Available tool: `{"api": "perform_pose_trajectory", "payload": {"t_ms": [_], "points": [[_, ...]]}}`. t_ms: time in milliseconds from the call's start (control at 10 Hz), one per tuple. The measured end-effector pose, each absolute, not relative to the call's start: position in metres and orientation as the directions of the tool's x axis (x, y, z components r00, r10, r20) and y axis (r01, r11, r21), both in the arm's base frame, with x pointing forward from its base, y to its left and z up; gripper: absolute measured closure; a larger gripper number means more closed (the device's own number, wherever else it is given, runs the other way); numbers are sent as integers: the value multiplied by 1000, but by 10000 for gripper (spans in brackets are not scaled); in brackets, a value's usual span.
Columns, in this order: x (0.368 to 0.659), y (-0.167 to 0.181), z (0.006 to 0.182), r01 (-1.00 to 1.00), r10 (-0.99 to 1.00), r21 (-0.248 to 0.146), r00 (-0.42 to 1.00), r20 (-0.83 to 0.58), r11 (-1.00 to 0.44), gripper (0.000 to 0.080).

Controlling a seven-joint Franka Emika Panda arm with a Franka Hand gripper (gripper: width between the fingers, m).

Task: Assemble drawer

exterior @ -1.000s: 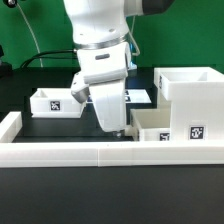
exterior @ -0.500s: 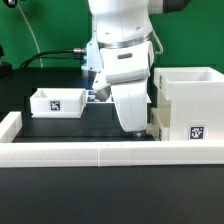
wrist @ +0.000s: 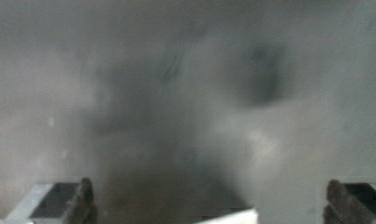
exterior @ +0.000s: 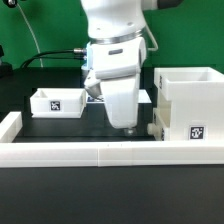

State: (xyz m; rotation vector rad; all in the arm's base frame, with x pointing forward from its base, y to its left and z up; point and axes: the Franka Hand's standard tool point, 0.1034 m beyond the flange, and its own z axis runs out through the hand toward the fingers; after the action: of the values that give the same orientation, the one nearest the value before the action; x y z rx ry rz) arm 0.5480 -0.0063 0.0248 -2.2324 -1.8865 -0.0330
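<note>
In the exterior view the gripper (exterior: pixel 128 126) hangs low at frame centre. It is just left of one tray (exterior: pixel 175 134), which sits partly inside the housing (exterior: pixel 188 90) at right. The other tray (exterior: pixel 57 101) sits at left. Only the blurred wrist view shows the fingers (wrist: pixel 60 200), which are spread apart.

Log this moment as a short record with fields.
gripper: low near the table, fingers spread, open
first tray: exterior view's left, apart from the gripper
second tray: partly inside the housing
housing: upright, exterior view's right, open top
wrist view: blurred, but shows the fingers
</note>
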Motion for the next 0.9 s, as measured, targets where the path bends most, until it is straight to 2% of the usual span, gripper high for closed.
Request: {"api": "perform_pose_trajectory", "payload": {"t_ms": [400, 700, 900], "points": [[518, -50, 39, 971, 969, -158, 201, 145, -178, 150], [492, -76, 57, 962, 960, -146, 248, 127, -229, 150], [486, -87, 69, 953, 953, -154, 280, 121, -260, 150]]}}
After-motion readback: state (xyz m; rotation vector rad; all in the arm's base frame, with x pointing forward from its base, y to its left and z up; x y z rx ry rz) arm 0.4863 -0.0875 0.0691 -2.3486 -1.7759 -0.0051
